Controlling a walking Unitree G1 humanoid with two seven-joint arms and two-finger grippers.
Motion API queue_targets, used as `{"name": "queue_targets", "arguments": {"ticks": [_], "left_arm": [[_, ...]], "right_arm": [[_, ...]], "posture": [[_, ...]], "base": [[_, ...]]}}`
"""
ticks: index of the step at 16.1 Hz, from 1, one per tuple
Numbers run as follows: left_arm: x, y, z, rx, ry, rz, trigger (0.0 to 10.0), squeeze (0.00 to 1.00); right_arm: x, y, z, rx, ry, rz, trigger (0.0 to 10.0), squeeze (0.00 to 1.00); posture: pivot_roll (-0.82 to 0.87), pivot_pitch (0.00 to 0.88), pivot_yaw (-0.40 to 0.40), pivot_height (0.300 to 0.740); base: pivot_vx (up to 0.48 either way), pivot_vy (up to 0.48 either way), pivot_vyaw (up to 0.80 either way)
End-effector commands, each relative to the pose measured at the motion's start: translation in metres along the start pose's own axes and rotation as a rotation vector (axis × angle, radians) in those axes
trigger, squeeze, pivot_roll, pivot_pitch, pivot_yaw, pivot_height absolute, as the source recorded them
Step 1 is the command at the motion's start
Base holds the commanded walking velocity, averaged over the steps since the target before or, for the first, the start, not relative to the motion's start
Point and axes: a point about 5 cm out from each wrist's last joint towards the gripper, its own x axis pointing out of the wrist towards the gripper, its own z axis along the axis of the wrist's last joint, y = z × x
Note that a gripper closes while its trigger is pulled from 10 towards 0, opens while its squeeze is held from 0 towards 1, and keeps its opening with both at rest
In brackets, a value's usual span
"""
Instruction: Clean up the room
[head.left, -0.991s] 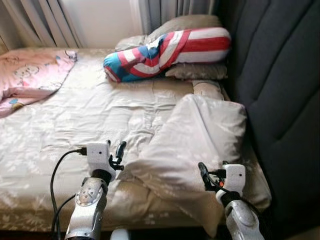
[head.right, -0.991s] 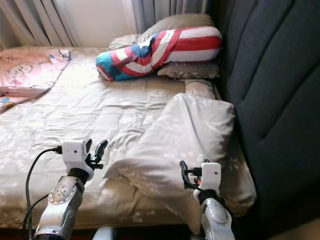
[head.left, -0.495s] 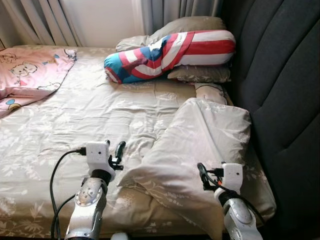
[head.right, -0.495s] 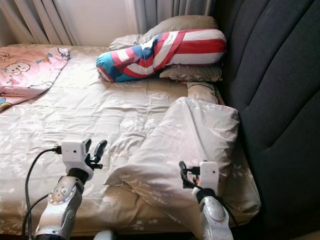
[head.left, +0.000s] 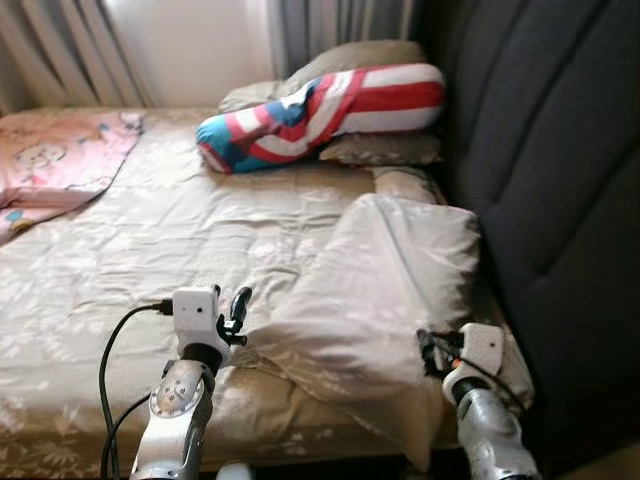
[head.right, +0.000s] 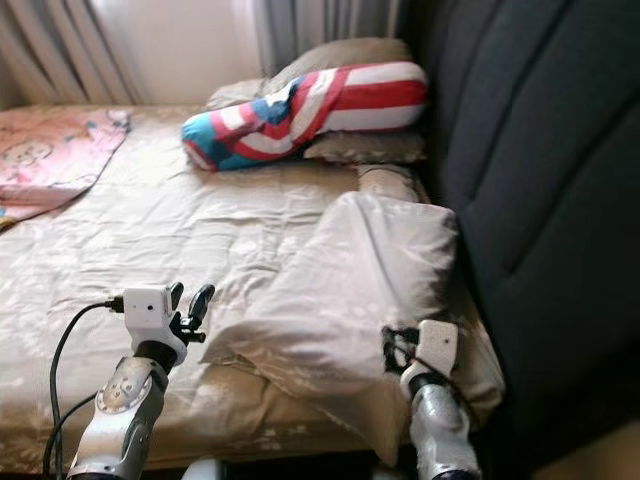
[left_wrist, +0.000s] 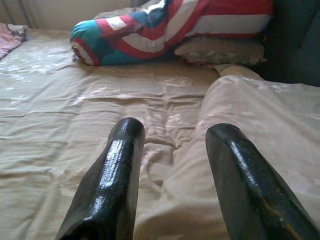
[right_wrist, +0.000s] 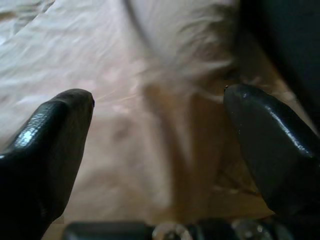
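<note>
From the left eye view, the robot stands at the edge of a bed (head.left: 150, 250) covered with a beige patterned sheet. The left gripper (head.left: 236, 308) is raised over the near part of the mattress, its fingers a little apart, and the beige pillow (head.left: 385, 285) lies just beside it, toward the dark headboard (head.left: 560, 200). The right gripper (head.left: 432, 352) sits at the near corner of that same pillow; here its fingers are too small to judge. Well beyond both grippers, a striped red, white and blue bolster (head.left: 320, 110) rests against more pillows, and a pink blanket (head.left: 60, 165) lies far off past the left gripper.

The right eye view shows the same layout, with the pillow slumped askew, one corner hanging toward the bed's edge.

In the left wrist view, the two black fingers (left_wrist: 112, 185) are spread with nothing between them, and the pillow's edge lies just ahead, under the far finger.

In the right wrist view, the fingers (right_wrist: 50, 145) are spread wide and empty, hovering close above the pillow's cloth, with the headboard just past them.

The step in hand looks like taking hold of the crooked pillow with both grippers. To do it well, each gripper should probably bite a firm fold near an opposite corner, not merely loose cover fabric, then lift evenly so the pillow does not sag or drag the sheet.
</note>
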Motion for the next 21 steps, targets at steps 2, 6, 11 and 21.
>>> {"name": "queue_targets", "arguments": {"ticks": [2,6,11,21], "left_arm": [[0.0,-0.001,0.005,0.0,-0.015,-0.004,10.0,0.0],[0.002,-0.002,0.005,0.0,-0.016,-0.007,10.0,0.0],[0.002,-0.001,0.006,-0.002,-0.023,-0.004,10.0,0.0],[0.002,-0.003,0.007,-0.002,-0.027,-0.006,10.0,0.0]], "right_arm": [[0.002,0.002,0.002,-0.002,-0.001,0.001,10.0,0.0],[-0.001,0.005,-0.004,0.002,0.004,0.012,10.0,0.0],[-0.001,0.006,-0.006,-0.013,0.018,0.021,10.0,0.0],[-0.003,0.002,-0.011,-0.016,0.035,-0.002,10.0,0.0]], "posture": [[-0.03,0.033,-0.023,0.644],[-0.03,0.033,-0.026,0.644],[-0.03,0.03,-0.031,0.644],[-0.03,0.033,-0.03,0.644]], "base": [[0.292,0.0,0.0],[0.306,0.0,0.0],[0.311,0.0,0.0],[0.275,0.0,0.0]]}}
